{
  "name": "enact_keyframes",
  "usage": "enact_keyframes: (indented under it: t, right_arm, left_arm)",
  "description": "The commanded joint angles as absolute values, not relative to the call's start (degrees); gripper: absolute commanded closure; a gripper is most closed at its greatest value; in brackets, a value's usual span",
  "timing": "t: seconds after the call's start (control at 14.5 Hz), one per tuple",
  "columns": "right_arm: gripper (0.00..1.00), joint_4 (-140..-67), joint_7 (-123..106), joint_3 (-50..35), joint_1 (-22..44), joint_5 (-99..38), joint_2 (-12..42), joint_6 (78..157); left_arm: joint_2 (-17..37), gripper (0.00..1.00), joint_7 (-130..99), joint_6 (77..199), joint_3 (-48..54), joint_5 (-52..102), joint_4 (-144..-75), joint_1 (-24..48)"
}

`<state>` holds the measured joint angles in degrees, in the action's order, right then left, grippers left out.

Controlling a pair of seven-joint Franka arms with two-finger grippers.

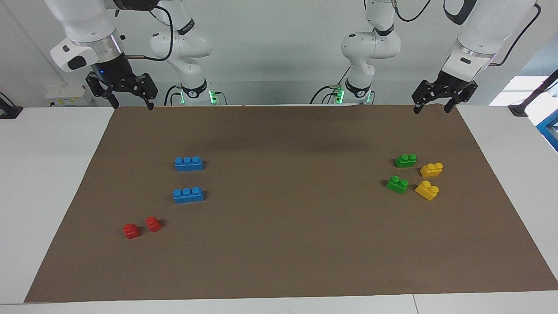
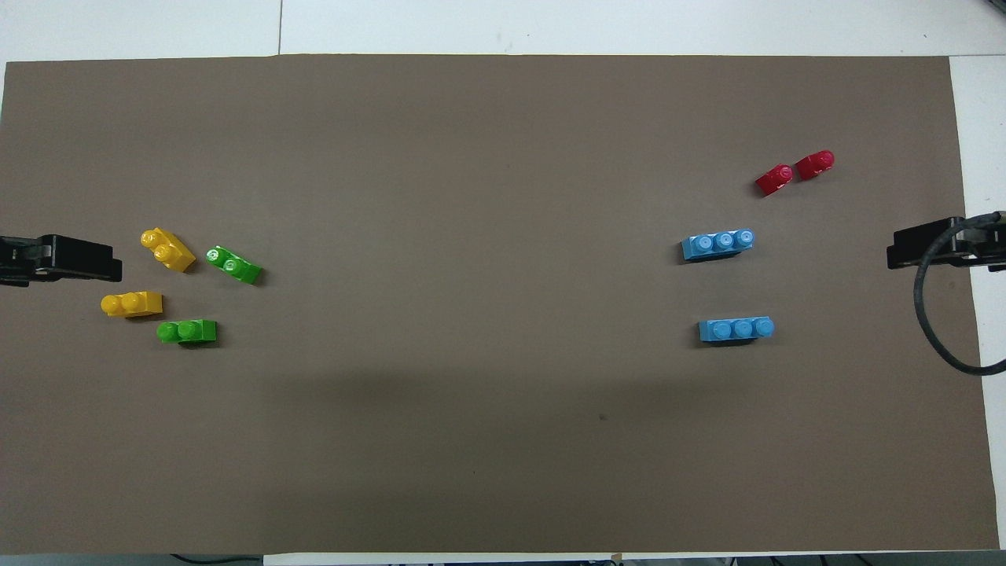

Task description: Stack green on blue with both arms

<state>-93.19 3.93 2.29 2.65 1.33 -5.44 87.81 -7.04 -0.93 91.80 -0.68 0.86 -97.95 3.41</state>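
Note:
Two green two-stud bricks lie on the brown mat toward the left arm's end, one nearer to the robots than the other. Two blue three-stud bricks lie toward the right arm's end, one nearer to the robots than the other. My left gripper hangs open and empty, raised over the mat's edge at its own end. My right gripper hangs open and empty, raised over the mat's edge at its own end.
Two yellow two-stud bricks lie beside the green ones, closer to the mat's edge. Two red single-stud bricks lie farther from the robots than the blue ones. The brown mat covers most of the white table.

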Motion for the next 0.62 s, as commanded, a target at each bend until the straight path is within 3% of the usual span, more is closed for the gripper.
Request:
enact_keyframes:
  t: [0.0, 0.55]
  right_arm:
    - [0.0, -95.1, 3.69, 2.02, 2.37, 1.41, -6.94, 88.59]
    - [0.0, -95.19, 4.22, 2.02, 2.37, 1.41, -7.03, 88.95]
  left_arm:
    - [-7.65, 0.0, -0.53, 91.41, -0.09, 0.88, -97.74, 2.55]
    - [-7.73, 0.0, -0.35, 91.84, -0.35, 0.88, -97.74, 2.55]
